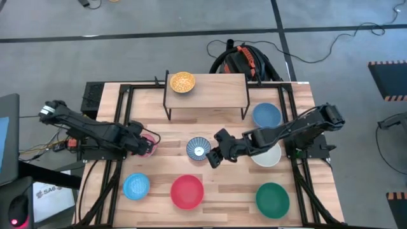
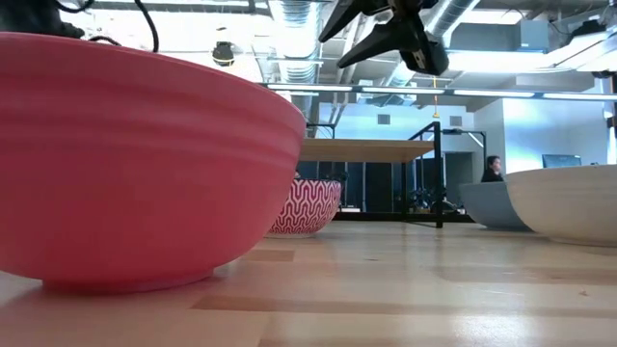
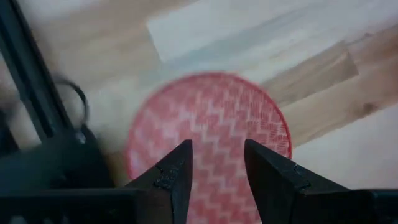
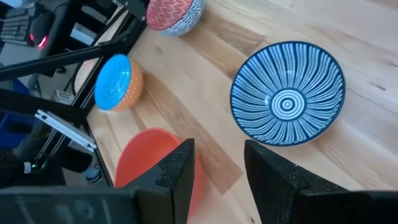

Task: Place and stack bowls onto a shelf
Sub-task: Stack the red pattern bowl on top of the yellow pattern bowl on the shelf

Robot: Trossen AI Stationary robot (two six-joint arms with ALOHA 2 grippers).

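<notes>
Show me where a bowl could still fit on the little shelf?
The shelf holds only the yellow bowl at its left end; its middle and right end look bare. The table below is crowded: the patterned bowl, red bowl and both grippers, left and right, fill it.

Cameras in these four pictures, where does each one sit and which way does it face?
High view: overhead, facing down on the shelf, yellow bowl and both arms.
Low view: at tabletop height, facing across past the red bowl; an arm hangs above.
Left wrist view: on the left arm, its open left claw over the pink bowl.
Right wrist view: on the right arm, its open right claw near the patterned bowl.
Shared: both wrist views show the pink bowl.
</notes>
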